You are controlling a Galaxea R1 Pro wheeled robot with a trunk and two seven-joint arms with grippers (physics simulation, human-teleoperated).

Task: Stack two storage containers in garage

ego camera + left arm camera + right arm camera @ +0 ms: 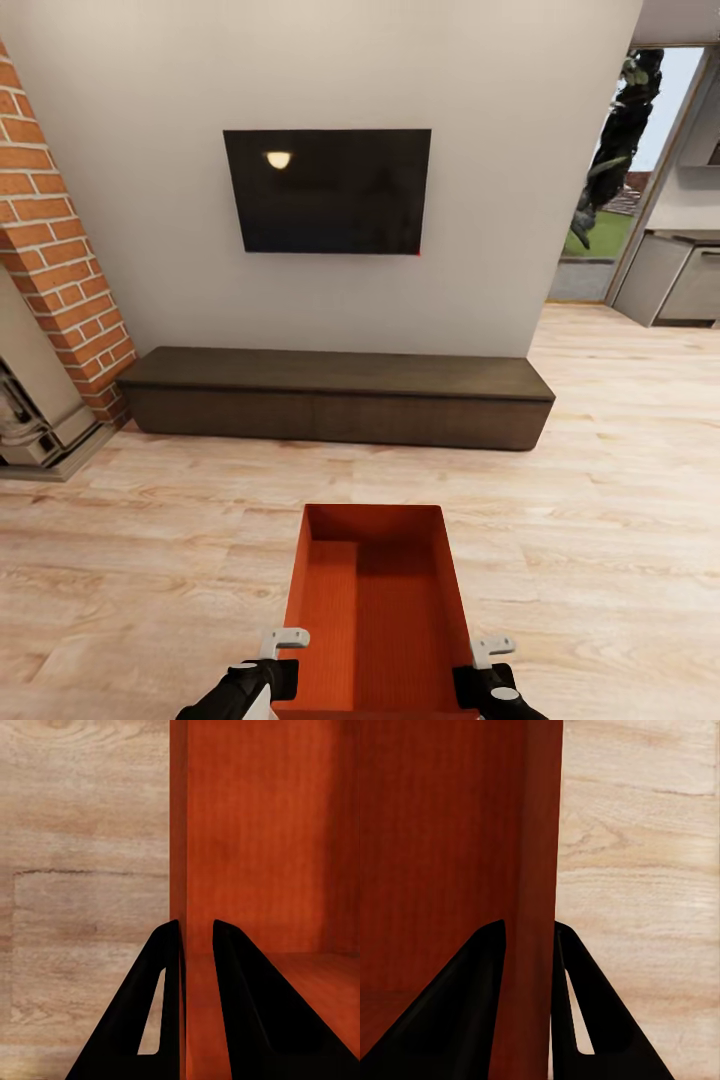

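One orange-red storage container hangs low in front of me over the living room's light wood-plank floor, its open top towards me. My left gripper is shut on its left wall; in the left wrist view the fingers pinch that thin wall. My right gripper is shut on the right wall, and the right wrist view has the fingers clamping the wall. The second container, the garage and its concrete floor are out of view.
A long dark low cabinet runs along the wall ahead under a black TV. A red brick column and a stove stand at the left. An opening and grey cabinets lie to the right.
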